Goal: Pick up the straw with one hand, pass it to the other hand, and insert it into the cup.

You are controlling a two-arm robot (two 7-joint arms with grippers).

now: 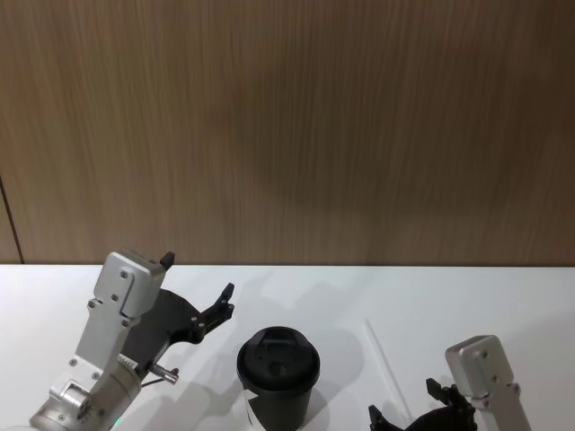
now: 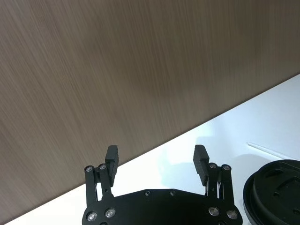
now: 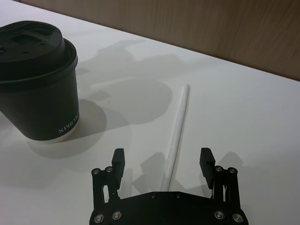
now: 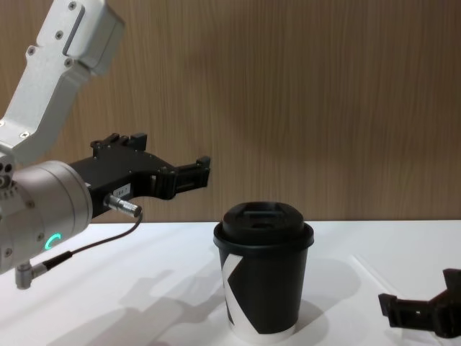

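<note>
Straw: lying flat on the white table, right of the upright, lidded cup and apart from it. Its near end is disappearing beneath the right gripper, which is hovering low with fingers spread. Left gripper: hanging raised left of the cup, fingers apart, empty.

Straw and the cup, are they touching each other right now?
Apart. The right wrist view shows the straw lying flat on the table, with a wide strip of bare white surface between it and the cup.
</note>
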